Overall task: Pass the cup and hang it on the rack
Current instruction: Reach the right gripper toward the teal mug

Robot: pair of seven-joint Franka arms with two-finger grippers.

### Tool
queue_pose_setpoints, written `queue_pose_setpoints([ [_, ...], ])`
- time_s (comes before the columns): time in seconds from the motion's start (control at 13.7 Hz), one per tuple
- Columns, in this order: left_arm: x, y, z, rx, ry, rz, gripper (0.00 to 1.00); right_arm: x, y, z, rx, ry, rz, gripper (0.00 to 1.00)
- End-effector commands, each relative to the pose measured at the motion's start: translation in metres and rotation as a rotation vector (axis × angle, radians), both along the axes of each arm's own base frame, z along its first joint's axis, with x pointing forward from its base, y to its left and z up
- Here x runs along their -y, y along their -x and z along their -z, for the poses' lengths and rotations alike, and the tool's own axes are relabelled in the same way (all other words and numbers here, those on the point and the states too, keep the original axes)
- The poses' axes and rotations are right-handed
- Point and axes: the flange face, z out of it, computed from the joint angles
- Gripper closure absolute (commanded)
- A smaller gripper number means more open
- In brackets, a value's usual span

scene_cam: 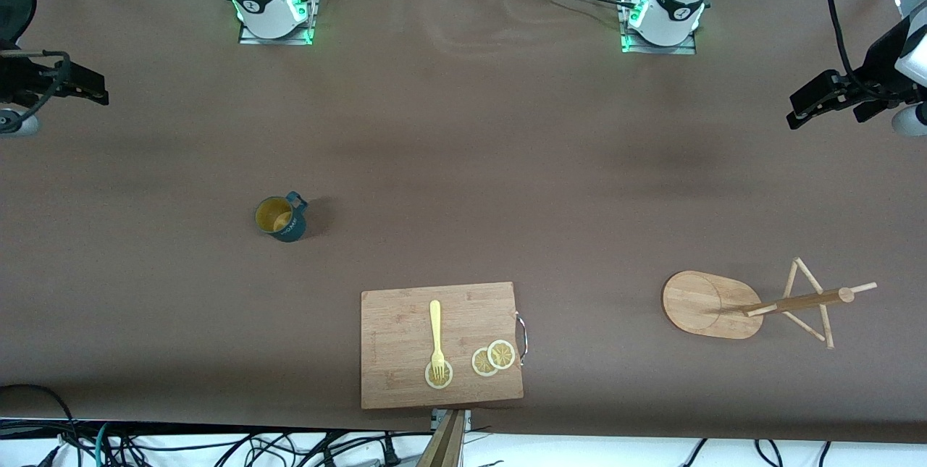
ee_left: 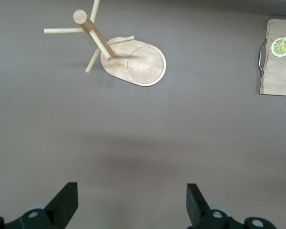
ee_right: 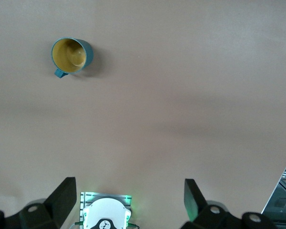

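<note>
The cup (scene_cam: 281,217), dark teal with a mustard inside, stands upright on the brown table toward the right arm's end; it also shows in the right wrist view as the cup (ee_right: 71,55). The bamboo rack (scene_cam: 760,304) stands on its oval base toward the left arm's end, nearer the front camera, and the left wrist view shows the rack (ee_left: 93,33) too. My right gripper (scene_cam: 90,87) hangs open and empty over bare table at its end, well away from the cup. My left gripper (scene_cam: 800,111) hangs open and empty over bare table at the other end. Both wrist views show wide gaps: left gripper (ee_left: 132,186), right gripper (ee_right: 129,181).
A wooden cutting board (scene_cam: 442,344) with a metal handle lies near the table's front edge, between cup and rack. On it are a yellow fork (scene_cam: 436,337) and lemon slices (scene_cam: 494,358). Cables run along the table's edges.
</note>
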Motion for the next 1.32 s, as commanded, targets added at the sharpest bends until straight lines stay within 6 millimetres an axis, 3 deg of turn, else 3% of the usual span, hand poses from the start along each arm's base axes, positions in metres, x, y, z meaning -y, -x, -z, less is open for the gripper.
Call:
queue_pose_setpoints([
  [0.0, -0.003, -0.002, -0.006, 0.008, -0.013, 0.003, 0.00, 0.001, -0.019, 0.027, -0.028, 0.008, 0.007, 0.00],
  [0.22, -0.005, -0.002, -0.006, 0.008, -0.015, -0.001, 0.00, -0.010, -0.043, 0.069, -0.047, -0.004, -0.026, 0.00],
  [0.44, -0.006, -0.002, -0.006, 0.008, -0.015, -0.002, 0.00, -0.041, -0.070, 0.128, -0.071, -0.023, -0.148, 0.00],
  [0.66, -0.007, -0.002, -0.007, 0.009, -0.013, -0.003, 0.00, -0.073, -0.083, 0.170, -0.080, -0.033, -0.245, 0.00],
  [0.88, -0.008, -0.002, -0.006, 0.008, -0.015, -0.005, 0.00, -0.095, -0.087, 0.214, -0.074, -0.049, -0.338, 0.00],
  [1.24, -0.008, -0.002, -0.007, 0.011, -0.015, -0.007, 0.00, -0.109, -0.087, 0.284, -0.045, -0.086, -0.492, 0.00],
])
